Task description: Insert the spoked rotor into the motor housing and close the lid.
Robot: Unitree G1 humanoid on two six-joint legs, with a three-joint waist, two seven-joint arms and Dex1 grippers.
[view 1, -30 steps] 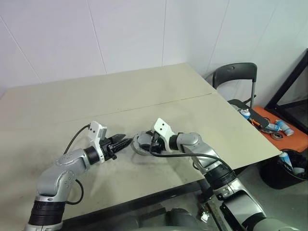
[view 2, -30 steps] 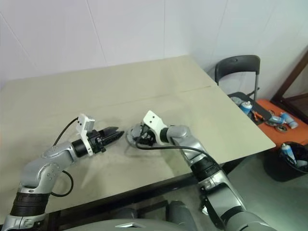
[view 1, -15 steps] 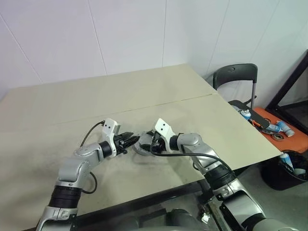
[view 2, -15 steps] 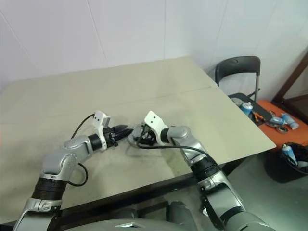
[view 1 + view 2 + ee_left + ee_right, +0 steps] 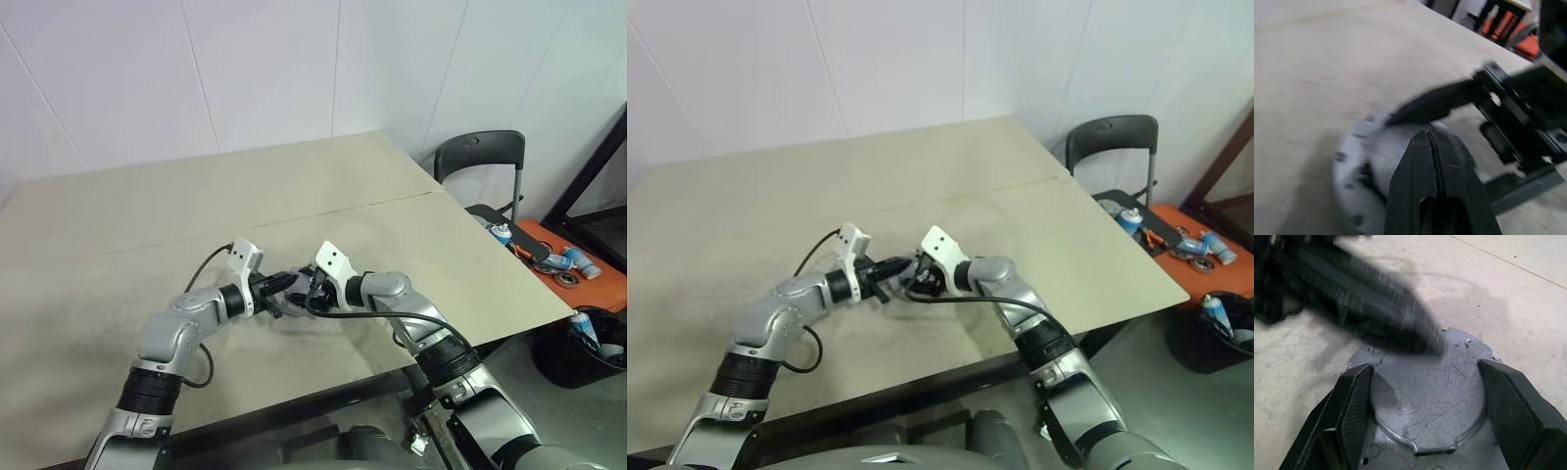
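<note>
The motor housing, a round silver-grey metal shell with a holed flange, lies on the table with a flat scratched face up. My right gripper straddles it, one black finger against each side of the raised round part. My left gripper is shut with nothing in it. Its joined tips hover just over the housing's top, reaching in opposite the right gripper. The spoked rotor is out of view.
The beige table has a seam across its middle and its right edge runs near a black chair. An orange case with cans and tools and a dark bin stand on the floor beyond.
My left arm swung right toward the housing, and its fingers closed from half open to shut, ending with the tips over the top. The right gripper and the housing stayed in place.
</note>
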